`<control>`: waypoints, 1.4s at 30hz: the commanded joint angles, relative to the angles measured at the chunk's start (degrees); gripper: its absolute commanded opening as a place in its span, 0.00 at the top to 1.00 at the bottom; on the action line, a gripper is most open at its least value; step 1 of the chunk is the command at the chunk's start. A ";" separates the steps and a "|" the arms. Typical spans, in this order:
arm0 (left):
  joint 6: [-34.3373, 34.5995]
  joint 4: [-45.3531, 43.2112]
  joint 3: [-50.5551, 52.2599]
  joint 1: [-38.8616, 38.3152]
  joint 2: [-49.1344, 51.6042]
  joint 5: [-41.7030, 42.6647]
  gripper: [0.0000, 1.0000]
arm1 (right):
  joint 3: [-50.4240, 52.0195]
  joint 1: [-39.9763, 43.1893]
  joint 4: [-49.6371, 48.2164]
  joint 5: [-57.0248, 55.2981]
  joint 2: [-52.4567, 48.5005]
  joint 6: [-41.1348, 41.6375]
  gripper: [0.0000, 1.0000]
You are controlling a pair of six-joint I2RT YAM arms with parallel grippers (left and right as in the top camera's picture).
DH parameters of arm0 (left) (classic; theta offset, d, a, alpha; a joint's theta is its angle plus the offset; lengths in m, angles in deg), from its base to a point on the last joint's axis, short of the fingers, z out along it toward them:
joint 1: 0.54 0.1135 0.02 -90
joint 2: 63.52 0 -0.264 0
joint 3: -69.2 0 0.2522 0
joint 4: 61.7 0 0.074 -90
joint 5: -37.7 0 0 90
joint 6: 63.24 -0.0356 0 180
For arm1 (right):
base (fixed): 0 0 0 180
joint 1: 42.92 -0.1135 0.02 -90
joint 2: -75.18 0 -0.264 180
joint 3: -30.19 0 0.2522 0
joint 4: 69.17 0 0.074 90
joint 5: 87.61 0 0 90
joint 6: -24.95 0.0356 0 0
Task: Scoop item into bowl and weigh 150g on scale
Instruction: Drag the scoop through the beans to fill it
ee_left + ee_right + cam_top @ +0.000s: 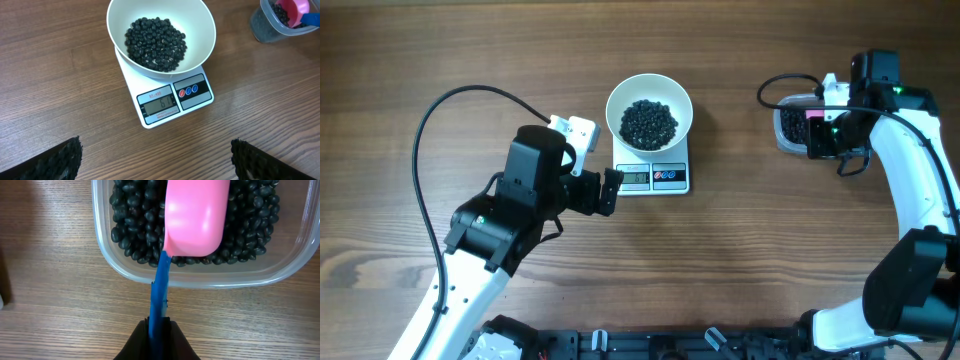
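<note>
Black beans (649, 122) part-fill the white bowl (620, 100) on the scale (665, 178); more lie in the clear tub (200, 282). The right gripper (159, 327), clamped on the pink scoop (196, 220) by its blue handle (161, 287), seems to be loading it. Next it must carry the load level to the bowl. The left gripper (612, 192) gapes empty beside the scale.

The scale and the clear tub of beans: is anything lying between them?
Nothing; the left wrist view shows only bare wooden table between scale and tub.
</note>
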 commanded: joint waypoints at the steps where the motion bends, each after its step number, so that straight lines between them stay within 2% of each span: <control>1: 0.35 0.02 -0.28 -0.17 0.13 -0.57 0.00 | -0.26 1.33 0.79 4.02 0.35 -1.27 0.96; 4: 0.35 0.02 -0.28 -0.17 0.13 -0.57 0.00 | -0.26 3.30 1.14 11.34 0.35 -6.01 0.96; 10: 0.35 0.02 -0.28 -0.17 0.13 -0.57 0.00 | -0.26 5.68 0.94 16.55 0.35 -10.14 0.96; 17: 0.35 0.02 -0.28 -0.17 0.13 -0.57 0.00 | -0.26 9.49 0.63 16.63 0.33 -10.19 0.96; 27: 0.35 0.02 -0.28 -0.17 0.13 -0.57 0.00 | -0.26 10.91 0.83 24.68 -1.22 -11.06 0.96; 31: 0.35 0.02 -0.28 -0.17 0.13 -0.57 0.00 | -0.26 10.91 1.81 21.29 -1.22 -10.99 0.96; 42: 0.35 0.02 -0.28 -0.17 0.13 -0.57 0.00 | -0.26 12.96 2.03 24.11 -2.10 -10.97 0.96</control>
